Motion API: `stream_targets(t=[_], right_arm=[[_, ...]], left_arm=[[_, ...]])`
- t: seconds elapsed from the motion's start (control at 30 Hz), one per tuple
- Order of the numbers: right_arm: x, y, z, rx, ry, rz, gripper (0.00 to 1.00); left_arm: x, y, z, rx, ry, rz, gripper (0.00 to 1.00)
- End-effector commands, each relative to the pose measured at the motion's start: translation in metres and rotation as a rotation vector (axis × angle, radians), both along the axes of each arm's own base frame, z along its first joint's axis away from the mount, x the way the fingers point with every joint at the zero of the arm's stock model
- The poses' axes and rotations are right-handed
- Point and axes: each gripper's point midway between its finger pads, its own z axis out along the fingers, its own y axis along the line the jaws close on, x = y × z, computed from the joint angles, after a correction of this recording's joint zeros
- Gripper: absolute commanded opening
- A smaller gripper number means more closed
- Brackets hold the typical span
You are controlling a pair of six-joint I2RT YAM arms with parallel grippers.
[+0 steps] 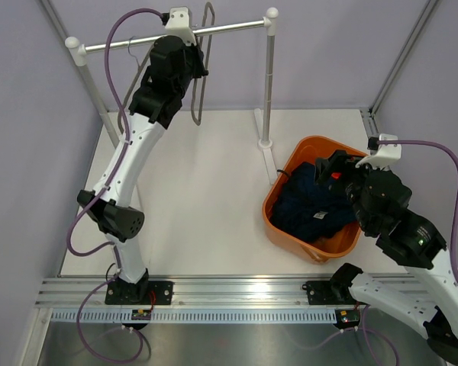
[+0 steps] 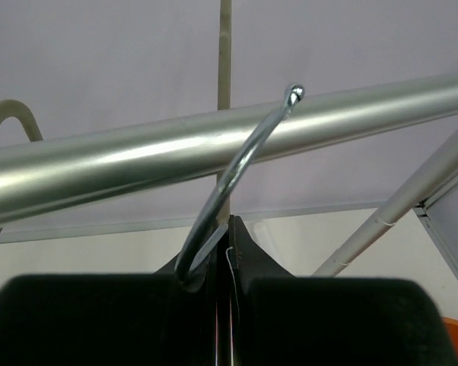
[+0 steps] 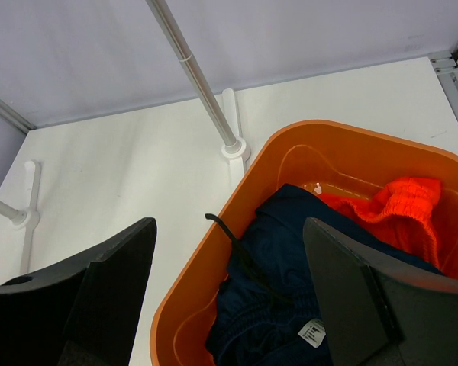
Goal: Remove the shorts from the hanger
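Shorts [image 3: 282, 259] inside orange tub [image 3: 351, 141]

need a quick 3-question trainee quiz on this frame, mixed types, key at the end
1. True or false: the navy shorts lie inside the orange tub.
2. Multiple choice: the left gripper is shut on
A) the hanger hook
B) a waistband
C) a tub rim
3. Fill in: the right gripper hangs over the tub with its jaws ____.

Key: 1 true; 2 A; 3 open.
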Motion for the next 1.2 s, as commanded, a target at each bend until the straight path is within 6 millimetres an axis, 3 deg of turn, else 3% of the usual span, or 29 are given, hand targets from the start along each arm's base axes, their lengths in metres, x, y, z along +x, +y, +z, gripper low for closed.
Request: stream_targets(t=[0.0,0.7,1.17], right_arm=[[0.004,0.005,0.01,0.004,-0.035,0.019,0.86],[0.01,0.016,0.0,-0.004,-0.013,0.042,0.87],[0.012,0.021,-0.007,-0.007,0.004,0.053,0.87]], left_arm=[[0.009,0.016,0.04,-0.054,-0.13,0.059,0.0],[0.044,0.045,0.032,-0.077,-0.151,0.144,0.0],[0.043,0.047,0.016,-0.05,-0.114,0.142,0.02]])
